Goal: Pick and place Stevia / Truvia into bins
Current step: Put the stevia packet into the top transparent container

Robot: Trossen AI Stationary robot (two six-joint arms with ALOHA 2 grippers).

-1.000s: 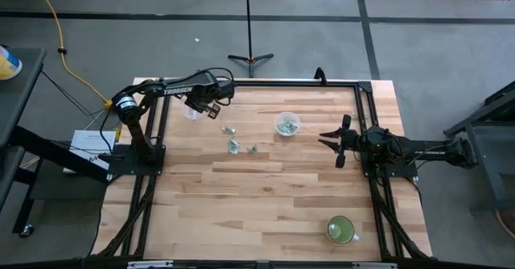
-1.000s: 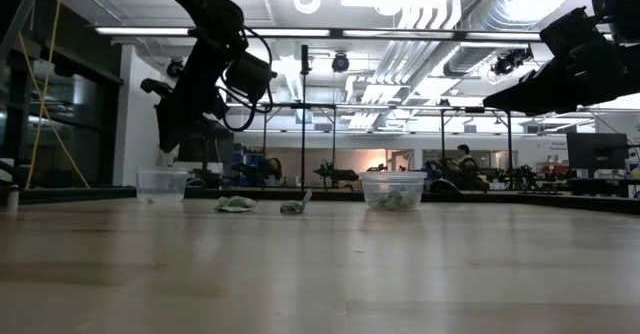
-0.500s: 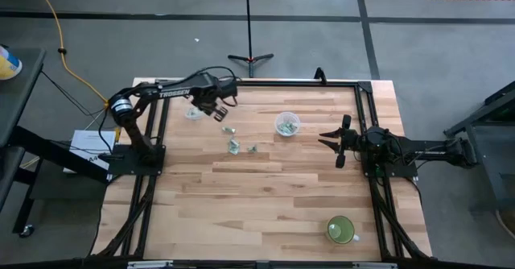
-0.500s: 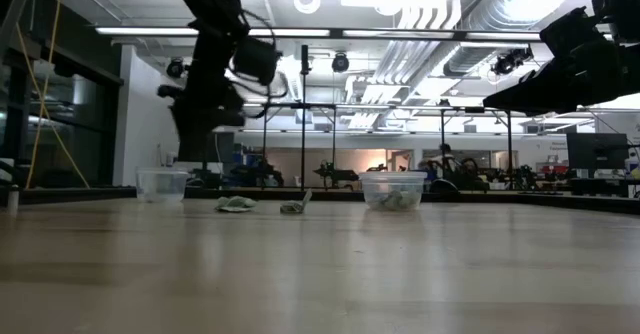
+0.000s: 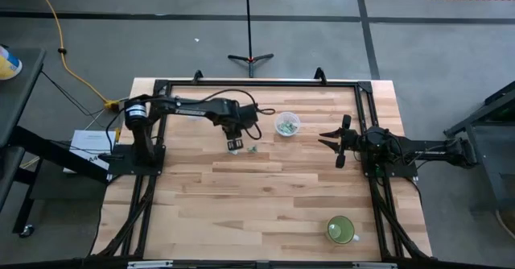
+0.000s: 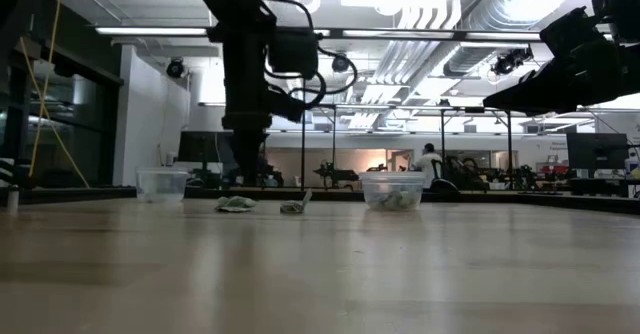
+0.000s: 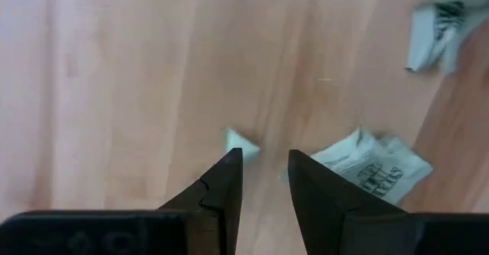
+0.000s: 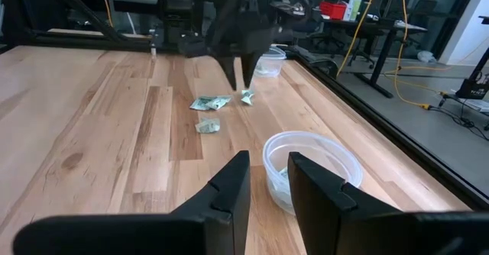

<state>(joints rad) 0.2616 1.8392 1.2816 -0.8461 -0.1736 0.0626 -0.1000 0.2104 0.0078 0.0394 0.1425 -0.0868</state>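
Near cup (image 5: 287, 124): holding green-and-white packets (image 8: 284, 180).
Far cup (image 6: 162, 183): contents unclear.
Left gripper (image 7: 263, 180): hovering, fingers narrowly parted, gripping nothing, above loose packets (image 7: 369, 165) lying on the bench (image 5: 273, 196).
Right gripper (image 8: 267, 177): waiting slightly parted, beside the near cup.
Count: two cups, three loose packets.

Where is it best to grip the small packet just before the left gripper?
Probably from straight above, on its upturned corner: the packet lies crumpled on the table, so only that raised edge seems to fit between the left gripper's open fingers.
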